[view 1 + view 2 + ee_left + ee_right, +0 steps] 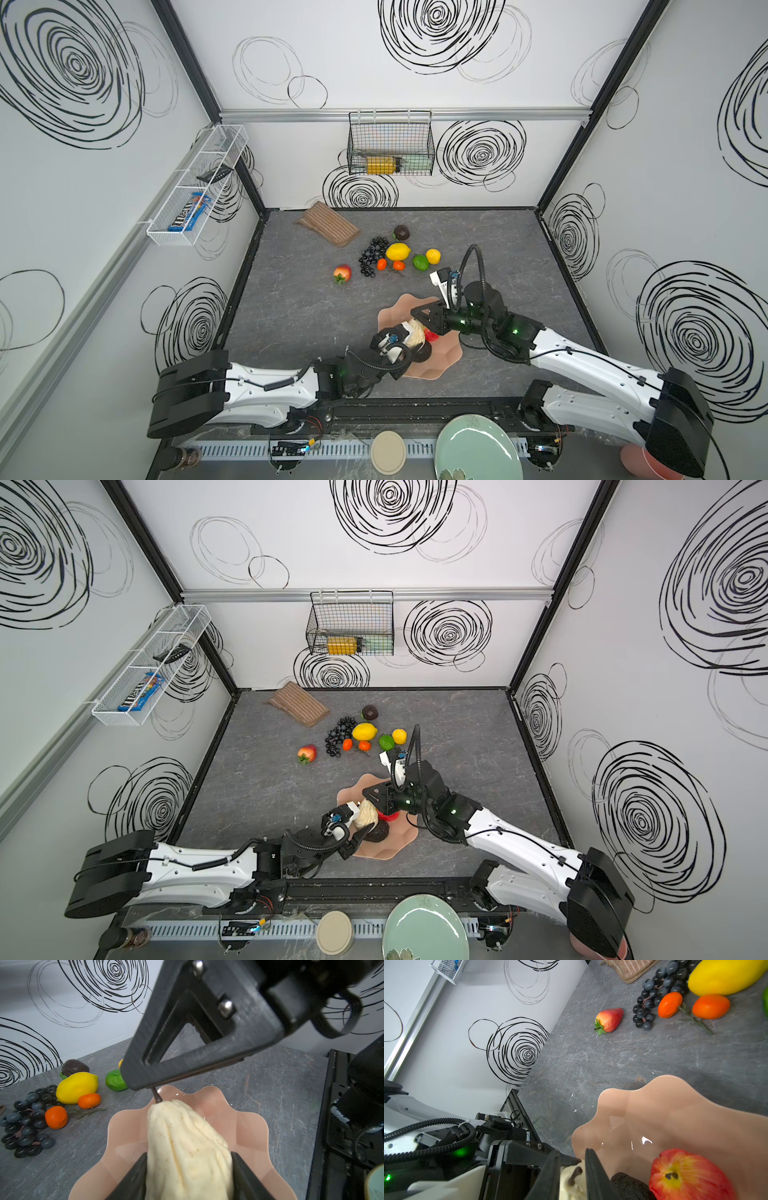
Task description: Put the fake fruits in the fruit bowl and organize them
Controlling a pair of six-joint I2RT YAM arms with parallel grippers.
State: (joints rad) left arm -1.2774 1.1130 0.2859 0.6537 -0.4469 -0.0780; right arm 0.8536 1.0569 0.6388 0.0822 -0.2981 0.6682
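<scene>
The left hand is clamped on the fat end of a lumpy, pale beige fruit with a short dark stem. It holds the fruit over the wide peach-pink fruit bowl with the wavy rim, toward the near side of the grey stone-look worktop. The fruit's long axis runs straight out from that hand, stem end leading. It points toward the far side of the worktop and right at the right hand. That one's fingers are pretty narrow and sit either side of the stem; can't tell if they actually pinch it.

View differences: the left wrist view shows the grip nicely, but the beige fruit blocks what's in the bowl. The right wrist view shows a glossy red-and-yellow apple and a dark bumpy avocado lying in the bowl side by side. In both top views the right arm covers part of the apple. Those views do show the loose lot farther back: dark grape bunch, yellow lemon, green lime, and a red strawberry off by itself.
</scene>
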